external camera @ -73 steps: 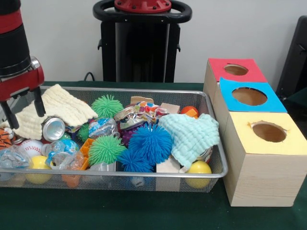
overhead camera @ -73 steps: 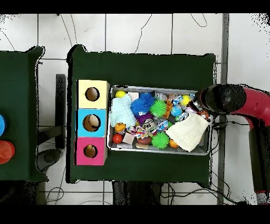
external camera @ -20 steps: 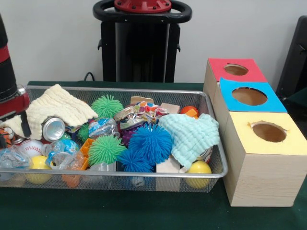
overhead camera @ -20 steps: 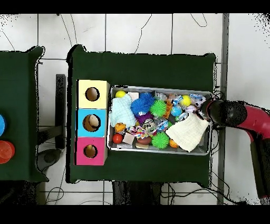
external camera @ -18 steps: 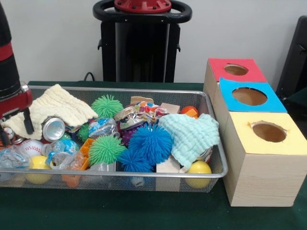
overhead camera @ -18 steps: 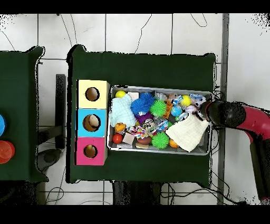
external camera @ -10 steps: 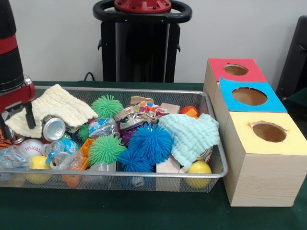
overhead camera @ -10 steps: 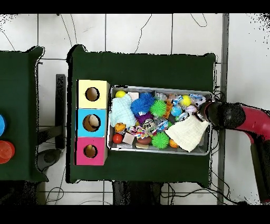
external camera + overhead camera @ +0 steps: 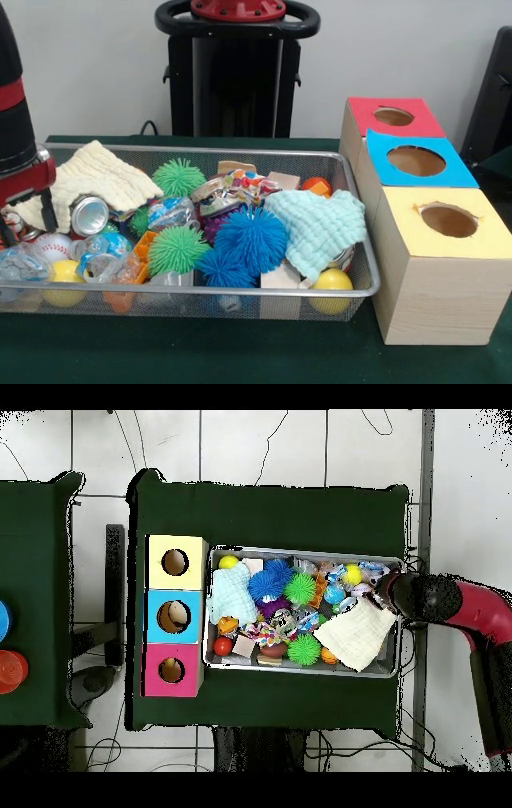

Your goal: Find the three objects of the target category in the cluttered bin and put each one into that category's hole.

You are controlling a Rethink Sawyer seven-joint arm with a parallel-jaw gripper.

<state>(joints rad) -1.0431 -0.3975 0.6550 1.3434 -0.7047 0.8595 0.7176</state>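
Crushed can (image 9: 88, 214) just beside pincer (image 9: 28, 220)

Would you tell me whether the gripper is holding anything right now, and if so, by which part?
Nothing is visibly held. The gripper hangs open at the end of the bin beside the cream cloth, with nothing seen between its fingers.

Arm (image 9: 14, 104) red/black, near vertical at pic's left edge, wrist down. Gripper (image 9: 24, 220) low; jaws spread apart, two dark fingers (image 9: 50, 210) pointing down.
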